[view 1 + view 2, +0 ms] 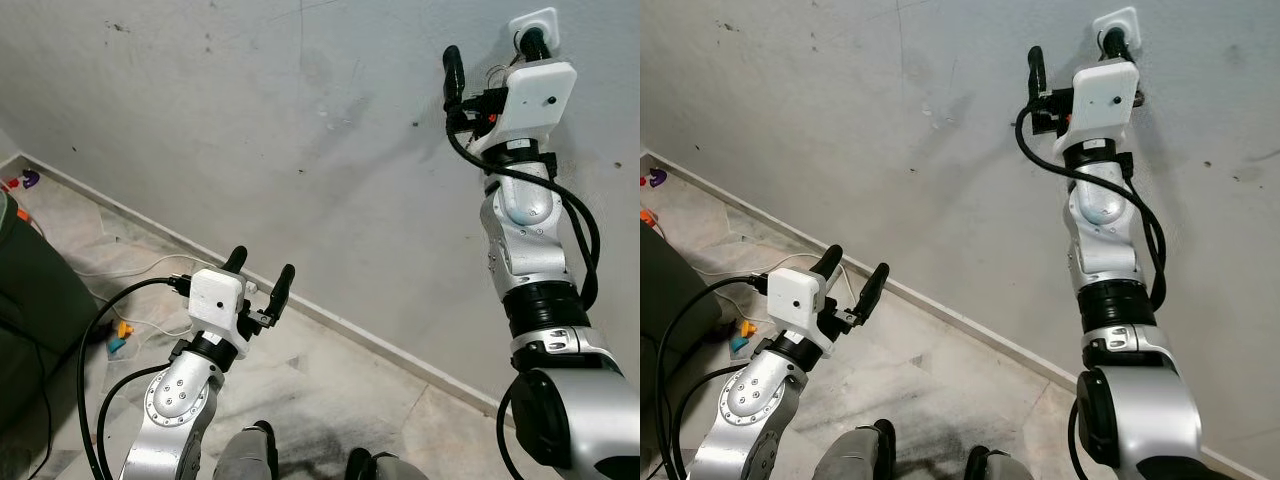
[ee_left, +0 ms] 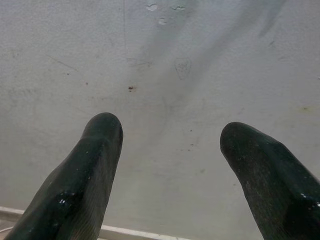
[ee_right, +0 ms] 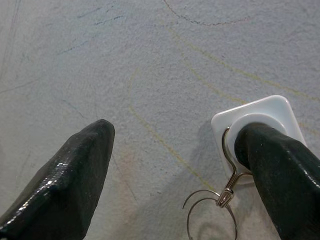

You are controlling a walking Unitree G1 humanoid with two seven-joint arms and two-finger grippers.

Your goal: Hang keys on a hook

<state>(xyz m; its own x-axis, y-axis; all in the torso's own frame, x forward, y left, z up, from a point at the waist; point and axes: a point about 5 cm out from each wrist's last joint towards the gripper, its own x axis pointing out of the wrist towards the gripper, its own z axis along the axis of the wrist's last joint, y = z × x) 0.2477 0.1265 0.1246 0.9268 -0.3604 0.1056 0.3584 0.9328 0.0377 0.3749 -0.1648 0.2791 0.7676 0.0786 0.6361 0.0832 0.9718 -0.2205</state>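
Keys on the wall hook, right gripper parted beside it.

Head views: the right gripper (image 1: pixel 490 55) is raised against the grey wall (image 1: pixel 250 120), one black finger over the white hook (image 1: pixel 533 20), the other well out to the side, so the fingers stand spread and hold nothing. The left gripper (image 1: pixel 259 276) hangs low near the skirting, fingers also spread and empty, facing the wall.
Left wrist view: two parted fingers (image 2: pixel 90 170) with bare wall between them.
Right wrist view: the key ring (image 3: pixel 212 212) hangs by a small clasp from the hook's metal wire, one finger (image 3: pixel 280 170) resting over the hook's white base; the keys themselves are out of frame.
The hanging looks done; next likely calls for drawing the gripper straight back without snagging the ring.
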